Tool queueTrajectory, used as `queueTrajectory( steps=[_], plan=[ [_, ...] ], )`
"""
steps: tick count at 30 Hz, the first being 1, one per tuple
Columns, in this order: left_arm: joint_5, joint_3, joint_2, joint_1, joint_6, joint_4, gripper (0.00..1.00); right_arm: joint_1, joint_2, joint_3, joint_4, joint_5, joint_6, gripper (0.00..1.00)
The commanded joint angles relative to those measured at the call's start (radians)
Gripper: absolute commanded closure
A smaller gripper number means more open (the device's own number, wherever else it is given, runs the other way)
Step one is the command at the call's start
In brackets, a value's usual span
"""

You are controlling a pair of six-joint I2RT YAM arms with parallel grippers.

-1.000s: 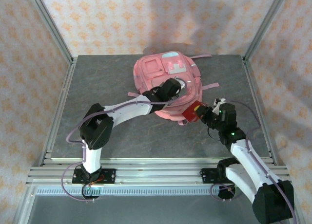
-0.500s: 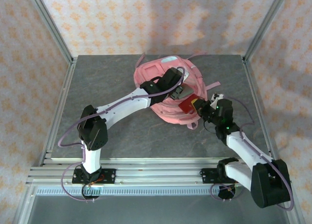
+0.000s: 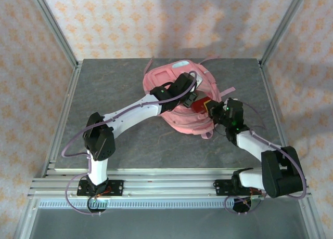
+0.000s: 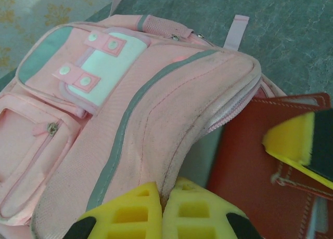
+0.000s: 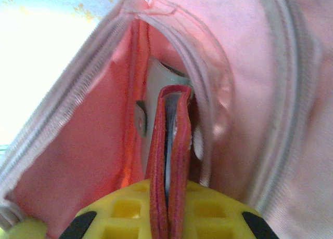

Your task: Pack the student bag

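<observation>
The student bag [image 3: 179,123] lies pink at the back middle of the table, teal and white patches on its front [image 4: 93,57]. My left gripper [image 3: 193,96] [image 4: 162,197] is shut on the fabric rim of its unzipped mouth, holding the flap raised. My right gripper [image 3: 216,109] [image 5: 167,202] is shut on a red-covered notebook [image 3: 201,104] [image 5: 169,140], held edge-on with its far end inside the bag's pink lining [image 5: 88,150]. In the left wrist view the notebook [image 4: 244,166] lies just right of the zip with a yellow finger [image 4: 294,140] on it.
The grey table [image 3: 104,93] is fenced by metal posts [image 3: 52,26] at the back corners and a rail along the near edge. Pink straps [image 3: 228,90] trail from the bag onto the table at its right and rear.
My left gripper has lifted the bag's flap toward the back, opening the mouth. My right gripper has carried the red notebook toward the back from beside the bag into that opening.
</observation>
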Motion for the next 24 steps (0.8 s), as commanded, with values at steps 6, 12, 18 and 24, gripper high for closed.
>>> queueTrajectory(
  steps=[6, 12, 18, 24],
  plan=[
    [0.070, 0.006, -0.024, -0.030, -0.084, 0.116, 1.00, 0.042, 0.180, 0.157, 0.100, 0.078, 0.051, 1.00],
    [0.071, 0.015, -0.016, -0.030, -0.116, 0.126, 1.00, 0.121, 0.315, 0.244, 0.154, 0.099, 0.082, 1.00],
    [0.034, 0.011, -0.016, -0.029, -0.125, 0.118, 1.00, 0.138, 0.315, 0.254, 0.046, 0.080, 0.028, 0.75],
    [0.023, 0.004, -0.015, -0.022, -0.132, 0.113, 1.00, 0.131, 0.154, 0.210, -0.196, 0.094, -0.122, 0.57]
  ],
)
